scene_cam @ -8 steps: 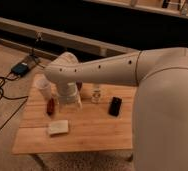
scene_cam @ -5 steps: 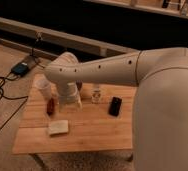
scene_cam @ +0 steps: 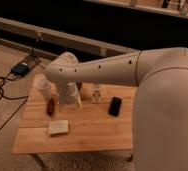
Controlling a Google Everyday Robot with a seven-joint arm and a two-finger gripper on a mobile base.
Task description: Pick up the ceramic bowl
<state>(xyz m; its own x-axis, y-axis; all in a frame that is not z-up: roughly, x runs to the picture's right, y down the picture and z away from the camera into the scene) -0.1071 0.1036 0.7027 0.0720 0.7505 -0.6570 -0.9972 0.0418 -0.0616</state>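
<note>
My arm reaches in from the right and bends down over the wooden table [scene_cam: 92, 132]. The gripper [scene_cam: 70, 102] hangs well above the table's left middle, between the pale cup [scene_cam: 43, 88] and a small white bottle [scene_cam: 96, 94]. A dark reddish sliver [scene_cam: 79, 86] shows just behind the wrist. It may be the ceramic bowl, but the arm hides most of it. A slim red-brown object [scene_cam: 51, 106] lies just left of the gripper.
A pale flat block [scene_cam: 58, 127] lies near the front left of the table. A black oblong object [scene_cam: 115, 106] lies to the right of the bottle. Cables and a blue box [scene_cam: 21, 68] are on the floor at the left.
</note>
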